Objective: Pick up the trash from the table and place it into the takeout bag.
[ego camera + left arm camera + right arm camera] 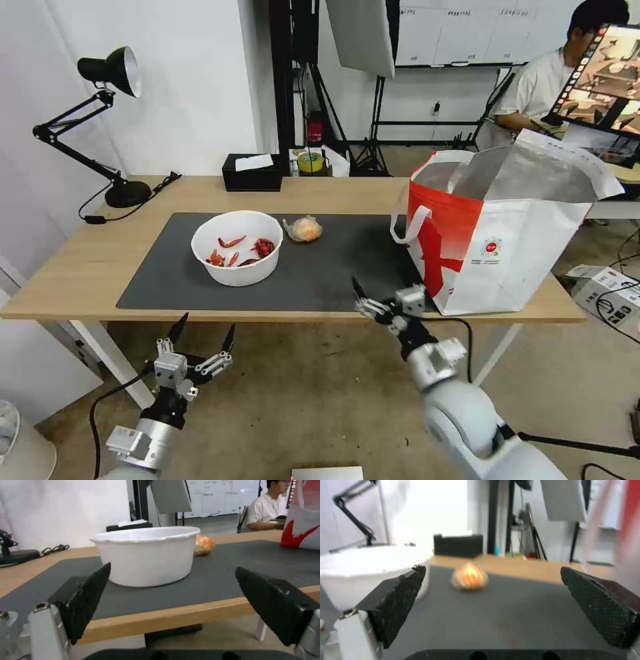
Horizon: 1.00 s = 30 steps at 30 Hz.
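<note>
On the table (80, 267), a white round bowl (237, 247) with red scraps sits on the dark grey mat (320, 267). A small clear bag of yellow-orange food (305, 229) lies just right of it. The white-and-red takeout bag (500, 233) stands open at the table's right end. My left gripper (205, 328) hangs open just in front of the front edge, facing the bowl (146, 555). My right gripper (380, 293) is open at the mat's front edge beside the takeout bag, pointing at the food bag (470, 578), with the bowl (363, 572) off to one side.
A black desk lamp (107, 133) stands at the table's back left. A black tissue box (252, 172) and a yellow tape roll (310, 161) sit along the back edge. Cardboard boxes (610, 290) lie on the floor at the right. A person sits behind the takeout bag.
</note>
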Motion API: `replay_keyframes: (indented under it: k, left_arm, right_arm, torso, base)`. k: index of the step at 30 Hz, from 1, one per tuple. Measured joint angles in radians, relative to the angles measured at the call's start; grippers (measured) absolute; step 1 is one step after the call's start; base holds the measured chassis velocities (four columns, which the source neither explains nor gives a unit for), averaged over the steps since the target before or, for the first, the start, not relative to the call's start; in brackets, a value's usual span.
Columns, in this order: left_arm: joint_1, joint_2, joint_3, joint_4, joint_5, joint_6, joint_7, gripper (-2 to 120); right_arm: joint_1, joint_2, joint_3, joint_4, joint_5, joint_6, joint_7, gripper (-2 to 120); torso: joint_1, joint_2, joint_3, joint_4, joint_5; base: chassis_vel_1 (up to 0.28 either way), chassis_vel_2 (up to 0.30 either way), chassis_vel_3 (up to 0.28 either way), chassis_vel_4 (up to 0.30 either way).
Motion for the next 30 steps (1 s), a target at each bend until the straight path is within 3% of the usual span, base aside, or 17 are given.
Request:
replay_keyframes:
  k: [6,12,25,30]
  left_arm:
    - [0.004,0.000,-0.004,-0.001,0.000,-0.001,-0.001,100]
    - [0.013,-0.002,-0.012,-0.001,0.000,-0.005,-0.001,100]
    - [0.023,-0.003,-0.021,-0.004,0.007,-0.012,-0.001,100]
    - [0.032,-0.012,-0.023,-0.004,0.016,-0.023,0.000,100]
  right_arm:
    - [0.227,0.034,-0.125,-0.120,0.075,-0.048,0.037,100]
    - [0.491,0.124,-0.242,-0.359,0.165,-0.077,0.077,100]
    - [0.709,0.284,-0.291,-0.694,0.200,-0.131,0.096,100]
    - [0.777,0.341,-0.298,-0.846,0.225,-0.214,0.021,100]
  torso:
    - [0.000,0.000,0.000,0.0003,-0.0001]
    - [0.000,0.000,0.000,0.0004,-0.0001]
    - [0.000,0.000,0.000,0.0003,-0.0001]
    - [0.000,0.000,0.000,0.0002,0.0000]
  base:
    - [0.000,0.000,0.000,0.000]
    - [0.000,0.000,0.000,0.000]
    - [0.000,0.000,0.000,0.000]
    - [0.000,0.000,0.000,0.000]
